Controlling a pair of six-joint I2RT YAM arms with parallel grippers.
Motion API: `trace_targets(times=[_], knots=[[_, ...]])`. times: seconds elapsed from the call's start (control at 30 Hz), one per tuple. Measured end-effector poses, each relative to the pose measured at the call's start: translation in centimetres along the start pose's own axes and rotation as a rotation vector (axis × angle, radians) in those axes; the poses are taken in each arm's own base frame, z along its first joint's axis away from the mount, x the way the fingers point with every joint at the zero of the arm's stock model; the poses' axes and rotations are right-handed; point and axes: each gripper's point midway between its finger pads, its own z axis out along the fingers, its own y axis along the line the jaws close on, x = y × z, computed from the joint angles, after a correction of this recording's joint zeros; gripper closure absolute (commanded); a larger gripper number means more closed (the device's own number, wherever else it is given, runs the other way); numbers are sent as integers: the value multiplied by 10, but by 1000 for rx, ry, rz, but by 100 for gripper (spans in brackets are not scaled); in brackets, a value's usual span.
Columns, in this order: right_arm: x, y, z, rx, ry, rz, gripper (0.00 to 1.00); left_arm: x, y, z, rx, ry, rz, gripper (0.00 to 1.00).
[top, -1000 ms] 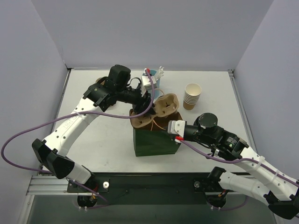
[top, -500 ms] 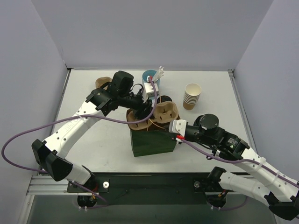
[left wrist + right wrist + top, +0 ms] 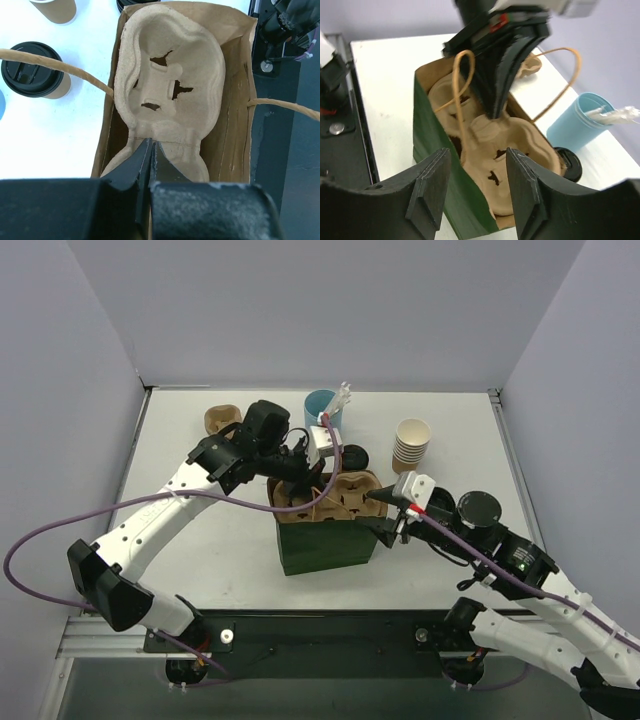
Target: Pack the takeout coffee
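The takeout coffee point(image 3: 351, 456), a tan cup with a black lid, stands on the table just behind the green bag point(image 3: 325, 548). It also shows in the left wrist view point(image 3: 33, 72) and the right wrist view point(image 3: 569, 163). A pulp cup carrier point(image 3: 335, 495) lies in the bag's open mouth. My left gripper point(image 3: 151, 146) is shut on the carrier's middle ridge, above the bag point(image 3: 312, 480). My right gripper point(image 3: 478, 154) is open and empty at the bag's right rim point(image 3: 388, 512).
A light-blue cup with white sticks point(image 3: 322, 405) stands at the back. A stack of cream cups point(image 3: 410, 447) stands at the back right. A tan pulp piece point(image 3: 222, 420) lies at the back left. The bag's paper handles point(image 3: 461, 85) arch over its mouth.
My left gripper has lowered the carrier from tilted above the bag to flat in its mouth. My right gripper has shifted right, off the bag's front corner to its right rim.
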Motion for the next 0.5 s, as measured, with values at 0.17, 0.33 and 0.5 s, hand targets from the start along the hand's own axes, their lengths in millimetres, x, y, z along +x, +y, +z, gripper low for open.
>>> trace_targets(times=[0.17,0.33,0.5], knots=[[-9,-25,-8,154,-3,86,51,2,1,1,-18,10,2,92],[-8,-63,-12,389,49,208,55,4,2,0,-38,16,-5,92],[10,-87,-5,547,158,283,60,16,1,0,-47,39,-20,92]])
